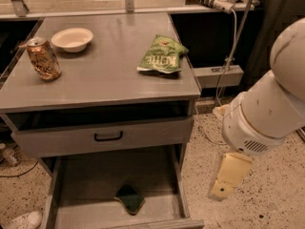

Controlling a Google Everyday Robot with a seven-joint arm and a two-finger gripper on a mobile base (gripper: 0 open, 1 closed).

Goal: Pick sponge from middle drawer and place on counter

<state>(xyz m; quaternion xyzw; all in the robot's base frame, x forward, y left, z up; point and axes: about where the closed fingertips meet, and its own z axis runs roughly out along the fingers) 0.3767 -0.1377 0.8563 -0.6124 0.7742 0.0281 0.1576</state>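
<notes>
The sponge (129, 198), dark green face up with a yellow edge, lies on the floor of the open middle drawer (86, 185), near its front. The grey counter (105, 75) tops the cabinet above. My gripper (224, 182), a cream-coloured piece under the big white arm (267, 113), hangs over the speckled floor to the right of the drawer. It is apart from the sponge and above its level. It holds nothing that I can see.
On the counter stand a white bowl (72, 38), a drink can (43, 57) and a green chip bag (162, 55). A drawer front with a black handle (108, 136) sits above the open drawer. A power strip and cable (224, 6) hang at the back right.
</notes>
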